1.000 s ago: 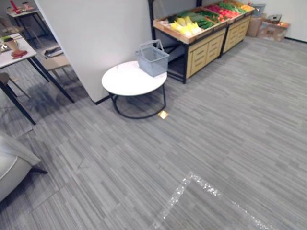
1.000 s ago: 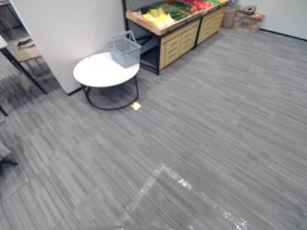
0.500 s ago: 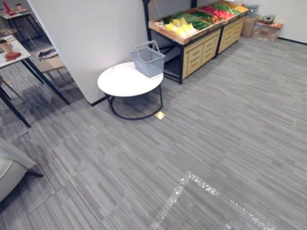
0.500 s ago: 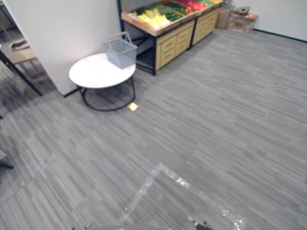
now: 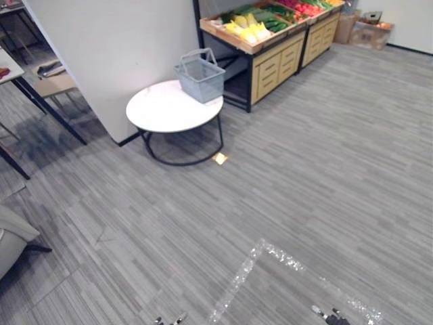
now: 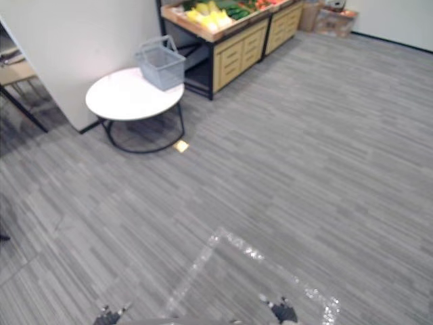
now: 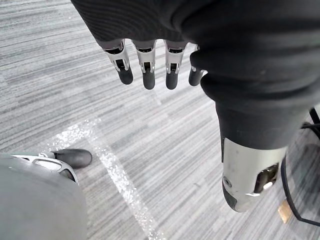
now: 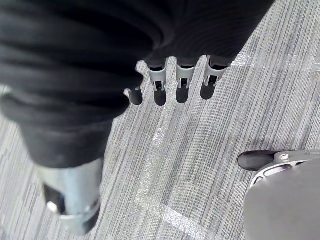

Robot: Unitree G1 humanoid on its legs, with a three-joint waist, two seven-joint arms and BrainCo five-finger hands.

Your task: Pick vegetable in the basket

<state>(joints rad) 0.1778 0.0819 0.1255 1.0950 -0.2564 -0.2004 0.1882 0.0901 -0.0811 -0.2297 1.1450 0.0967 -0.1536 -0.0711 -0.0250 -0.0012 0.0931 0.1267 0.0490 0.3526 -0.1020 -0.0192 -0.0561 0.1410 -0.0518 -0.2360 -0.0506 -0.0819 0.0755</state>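
Observation:
A grey plastic basket [image 5: 199, 73] with its handle raised stands on the back edge of a round white table [image 5: 162, 112], far ahead on the left. Behind it a wooden produce stand [image 5: 270, 64] holds yellow [image 5: 247, 28], green and red vegetables. My left hand [image 7: 145, 62] hangs above the carpet with straight fingers, holding nothing. My right hand [image 8: 181, 80] hangs the same way, open over the carpet. Both are far from the basket and stand; their fingertips peek in at the bottom edge of the eye views.
A white partition wall [image 5: 115, 47] rises behind the table. Desks [image 5: 40, 78] stand at far left, a pale chair [image 5: 10, 237] at lower left. Cardboard boxes [image 5: 369, 30] sit by the far wall. Shiny tape [image 5: 254, 261] marks the grey carpet; a small yellow tag [image 5: 219, 158] lies by the table.
The whole picture has shifted, so the camera has moved: table and stand now sit further left and higher. Fingertips of both hands have come into the eye views' bottom edge.

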